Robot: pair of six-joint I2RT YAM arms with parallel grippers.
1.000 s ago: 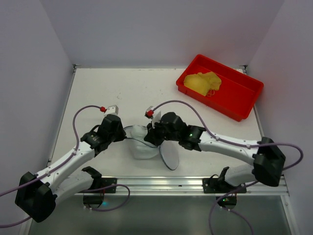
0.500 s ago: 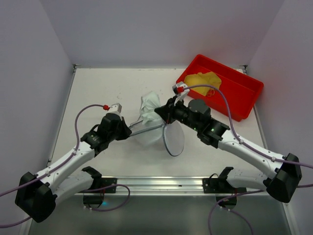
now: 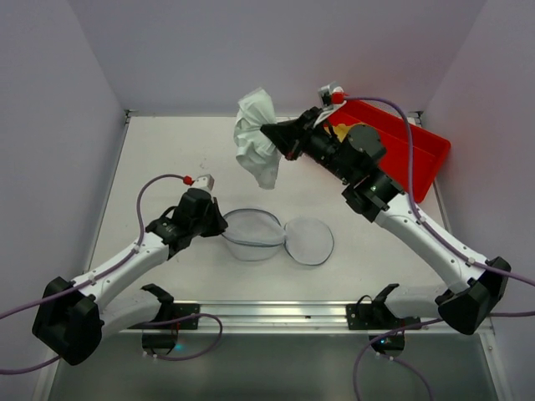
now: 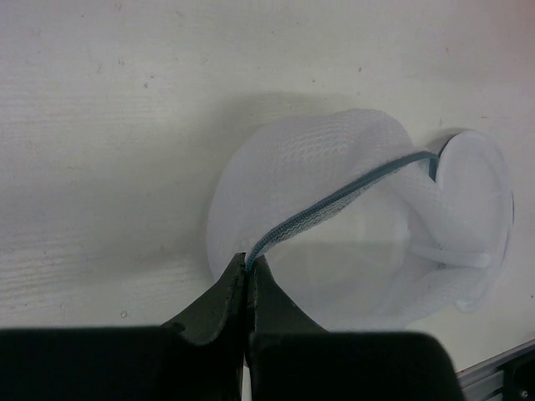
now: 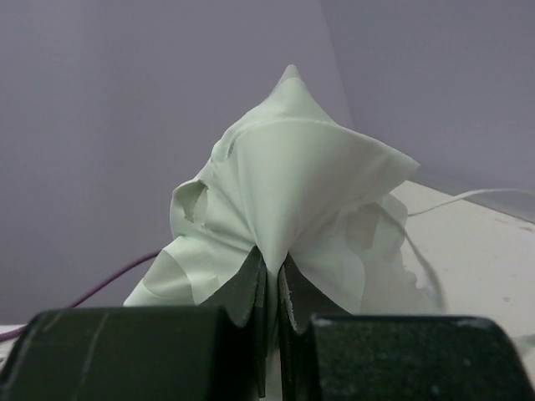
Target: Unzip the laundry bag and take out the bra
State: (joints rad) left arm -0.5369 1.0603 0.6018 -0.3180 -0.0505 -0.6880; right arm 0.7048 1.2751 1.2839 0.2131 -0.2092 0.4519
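The white mesh laundry bag (image 3: 255,236) lies open on the table, its lid half (image 3: 309,241) flapped out to the right. My left gripper (image 3: 220,227) is shut on the bag's grey zipper rim (image 4: 334,200) at its left edge. My right gripper (image 3: 269,134) is shut on a pale green-white bra (image 3: 255,138) and holds it high above the table's back middle. In the right wrist view the bra (image 5: 292,200) drapes over the closed fingers, and a thin strap hangs to the right.
A red plastic tray (image 3: 411,171) stands at the back right with a yellow garment (image 3: 361,135) in it. The right arm partly covers the tray's left end. A metal rail (image 3: 276,313) runs along the near edge.
My right gripper has lifted the bra out of the bag and carried it up and back toward the tray. The bag has flattened open. My left gripper stays shut on the rim.
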